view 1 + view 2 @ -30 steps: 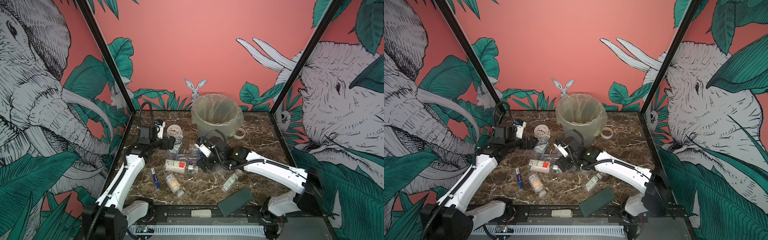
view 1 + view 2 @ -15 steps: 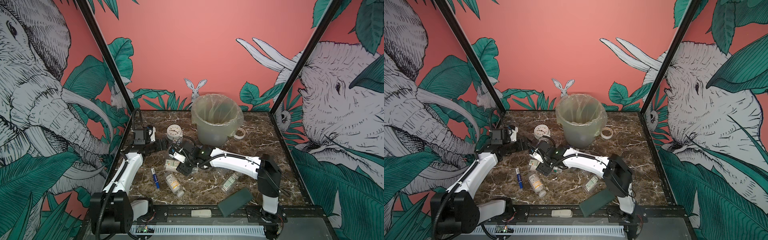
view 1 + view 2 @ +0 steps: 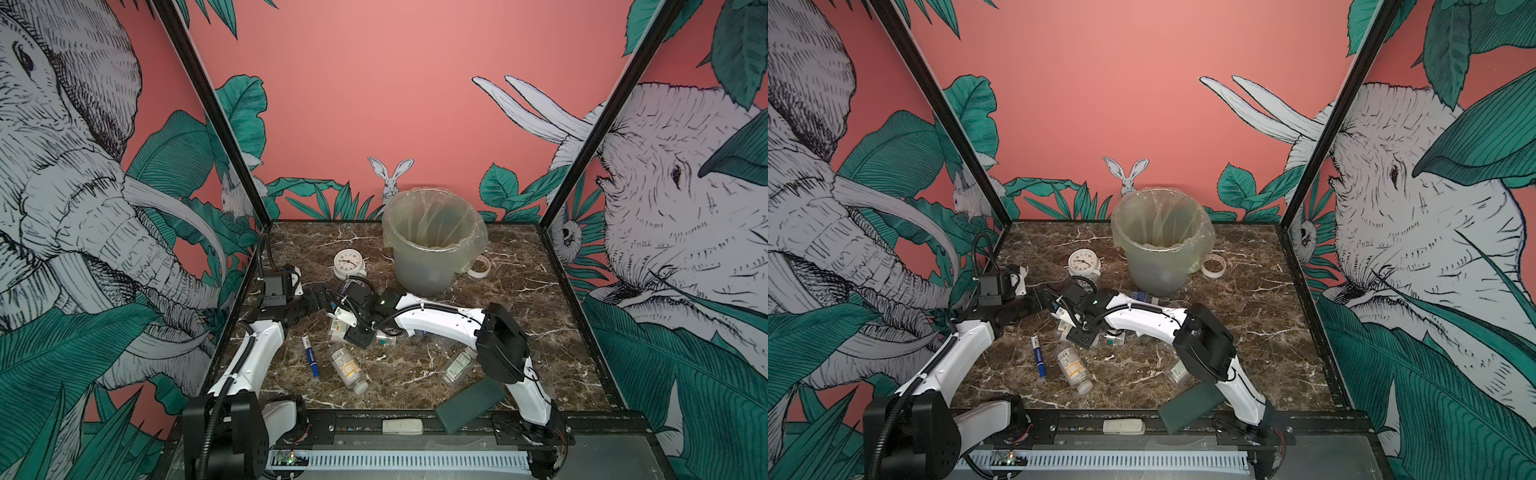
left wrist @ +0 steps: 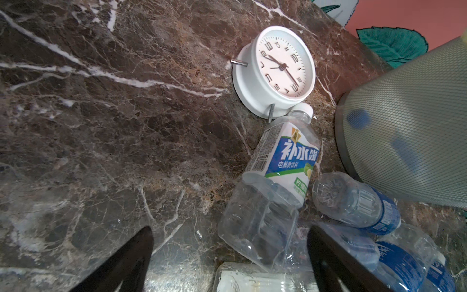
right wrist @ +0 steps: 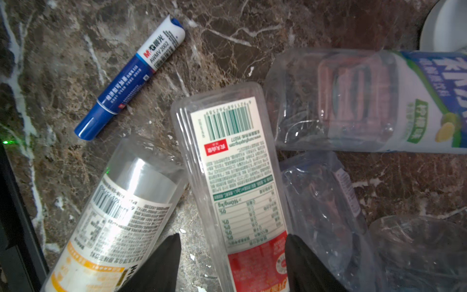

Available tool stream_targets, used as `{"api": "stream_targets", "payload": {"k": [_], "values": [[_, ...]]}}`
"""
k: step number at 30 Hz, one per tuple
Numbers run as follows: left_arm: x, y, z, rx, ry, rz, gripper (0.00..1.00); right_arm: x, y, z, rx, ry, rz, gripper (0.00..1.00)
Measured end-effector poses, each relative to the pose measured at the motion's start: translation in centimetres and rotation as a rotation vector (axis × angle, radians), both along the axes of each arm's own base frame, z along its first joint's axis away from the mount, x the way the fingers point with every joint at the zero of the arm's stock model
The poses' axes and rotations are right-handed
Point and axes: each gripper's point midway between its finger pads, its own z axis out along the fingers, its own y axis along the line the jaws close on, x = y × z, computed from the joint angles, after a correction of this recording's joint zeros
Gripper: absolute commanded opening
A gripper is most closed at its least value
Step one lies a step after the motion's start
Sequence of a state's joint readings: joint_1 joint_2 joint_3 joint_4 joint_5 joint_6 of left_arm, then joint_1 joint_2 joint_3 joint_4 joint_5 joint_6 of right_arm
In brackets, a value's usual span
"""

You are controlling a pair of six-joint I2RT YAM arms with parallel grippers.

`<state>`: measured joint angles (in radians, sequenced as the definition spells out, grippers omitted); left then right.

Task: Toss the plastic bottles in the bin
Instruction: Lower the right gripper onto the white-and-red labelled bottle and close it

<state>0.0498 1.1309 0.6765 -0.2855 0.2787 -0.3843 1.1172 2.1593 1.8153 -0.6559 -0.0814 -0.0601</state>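
Several plastic bottles lie in a heap left of the middle, in front of the bin [image 3: 432,257] [image 3: 1158,266], a grey-green bucket with a bag over its rim. My right gripper [image 5: 233,236] [image 3: 357,332] reaches across and straddles a flat clear bottle with a red and white label [image 5: 235,164]. Its jaws are open, with a gap on one side. My left gripper [image 4: 230,230] [image 3: 320,301] is wide open around the base of a clear blue-labelled bottle [image 4: 283,154] [image 5: 379,101]. A white-labelled drink bottle [image 3: 348,366] [image 5: 113,220] lies in front, and another bottle [image 3: 457,368] to the right.
A white clock [image 3: 348,262] [image 4: 280,68] stands behind the heap, a tape roll [image 3: 478,266] right of the bin. A blue marker pen [image 3: 310,356] [image 5: 131,78] lies next to the drink bottle. A dark green block [image 3: 469,401] leans on the front edge.
My right arm has moved further left over the heap and its jaws have narrowed around the flat bottle. My left gripper has drawn back slightly and stays open.
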Motion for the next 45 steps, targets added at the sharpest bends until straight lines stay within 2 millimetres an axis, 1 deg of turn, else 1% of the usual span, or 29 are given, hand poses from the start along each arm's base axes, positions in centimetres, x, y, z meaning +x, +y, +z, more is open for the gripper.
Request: {"api": "stream_targets", "payload": {"k": [11, 21, 25, 33, 39, 41, 42, 45], "values": [[-0.5, 0.5, -1.2, -0.009, 0.009, 0.029, 0.96, 0.9, 0.2, -0.9, -0.020, -0.012, -0.001, 0.72], [-0.4, 0.9, -1.5, -0.004, -0.002, 0.053, 0.96, 1.2, 0.6, -1.5, -0.028, -0.011, 0.004, 0.79], [-0.7, 1.3, -2.0, 0.008, 0.011, 0.065, 0.96, 1.1, 0.5, -2.2, -0.039, -0.002, 0.004, 0.80], [-0.7, 1.5, -2.3, 0.016, 0.015, 0.073, 0.96, 1.2, 0.7, -2.5, -0.045, 0.003, 0.005, 0.80], [-0.8, 1.8, -3.4, 0.020, 0.043, 0.083, 0.96, 1.2, 0.8, -3.4, -0.057, 0.010, 0.006, 0.80], [-0.8, 1.9, -3.5, 0.023, 0.047, 0.086, 0.96, 1.2, 0.8, -3.5, -0.060, 0.013, 0.007, 0.80], [-0.8, 1.9, -3.6, 0.024, 0.048, 0.087, 0.96, 1.2, 0.8, -3.6, -0.061, 0.014, 0.007, 0.78], [-0.8, 1.9, -3.5, 0.022, 0.046, 0.086, 0.97, 1.1, 0.8, -3.6, -0.063, 0.016, 0.005, 0.69]]}}
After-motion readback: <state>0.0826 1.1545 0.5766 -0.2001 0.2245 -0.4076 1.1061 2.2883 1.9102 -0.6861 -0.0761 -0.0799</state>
